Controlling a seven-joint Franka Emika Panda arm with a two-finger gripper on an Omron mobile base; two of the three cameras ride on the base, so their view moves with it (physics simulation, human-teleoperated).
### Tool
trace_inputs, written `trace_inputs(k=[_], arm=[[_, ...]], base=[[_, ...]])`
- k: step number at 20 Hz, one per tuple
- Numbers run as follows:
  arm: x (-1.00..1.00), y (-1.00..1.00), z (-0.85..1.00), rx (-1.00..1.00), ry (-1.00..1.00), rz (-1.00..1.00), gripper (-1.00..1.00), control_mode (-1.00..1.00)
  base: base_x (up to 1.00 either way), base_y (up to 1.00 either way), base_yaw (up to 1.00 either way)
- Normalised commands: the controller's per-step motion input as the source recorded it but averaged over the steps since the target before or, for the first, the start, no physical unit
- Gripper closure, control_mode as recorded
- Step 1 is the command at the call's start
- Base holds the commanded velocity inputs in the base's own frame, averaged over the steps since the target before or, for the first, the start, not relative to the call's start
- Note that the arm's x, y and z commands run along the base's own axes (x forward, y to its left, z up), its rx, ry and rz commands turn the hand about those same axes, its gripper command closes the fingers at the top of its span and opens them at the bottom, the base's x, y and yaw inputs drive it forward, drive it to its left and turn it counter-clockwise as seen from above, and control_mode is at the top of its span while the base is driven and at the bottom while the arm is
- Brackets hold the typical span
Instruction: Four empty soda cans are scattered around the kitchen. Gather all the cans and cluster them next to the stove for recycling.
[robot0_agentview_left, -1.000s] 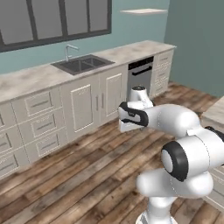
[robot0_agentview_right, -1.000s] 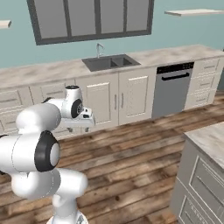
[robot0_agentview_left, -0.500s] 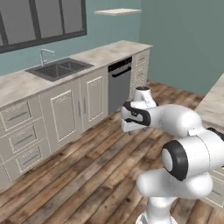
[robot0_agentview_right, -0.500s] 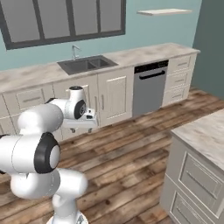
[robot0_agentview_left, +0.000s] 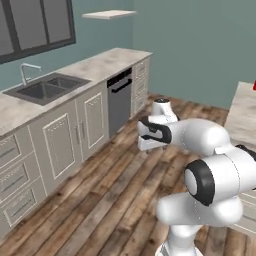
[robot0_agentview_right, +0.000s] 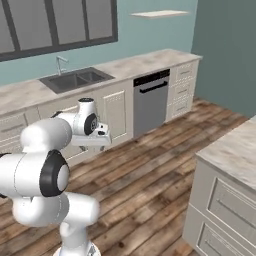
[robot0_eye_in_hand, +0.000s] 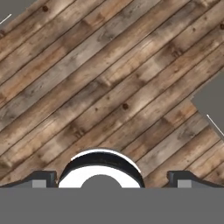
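Observation:
My gripper (robot0_eye_in_hand: 113, 178) points straight down at the brown wood-plank floor (robot0_eye_in_hand: 109, 74) of the kitchen. Its two dark fingertips (robot0_eye_in_hand: 43, 177) stand wide apart, open, with nothing between them. In the left base view the gripper (robot0_agentview_left: 150, 145) hangs at mid-height over the floor, in front of the dishwasher. In the right base view the gripper (robot0_agentview_right: 93, 142) hangs before the sink cabinets. The stove is out of view. A sliver of red (robot0_agentview_left: 254, 85) touches the right edge above the island counter; too little of it shows to tell what it is.
A marble-look counter with a sink (robot0_agentview_left: 45, 90) (robot0_agentview_right: 75, 80) runs along the teal wall, with a dishwasher (robot0_agentview_left: 119, 102) (robot0_agentview_right: 151, 100) and drawers beside it. An island counter (robot0_agentview_right: 235, 150) (robot0_agentview_left: 245, 110) stands to the right. A shelf (robot0_agentview_left: 107, 15) hangs high up.
The whole picture has shifted: the base has turned, so sink and dishwasher slid left and the island came in at the right. The arm keeps its pose and the gripper stays open.

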Motion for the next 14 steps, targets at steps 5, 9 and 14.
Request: trace_inputs(k=[5,9,14], arm=[[0.00,0.00,0.00,0.00,0.00,0.00,-1.00,1.00],[0.00,0.00,0.00,0.00,0.00,0.00,-1.00,1.00],[0.00,0.00,0.00,0.00,0.00,0.00,-1.00,1.00]], base=[[0.47,0.36,-0.34],[0.30,0.27,-0.39],[0.24,0.23,-0.40]])
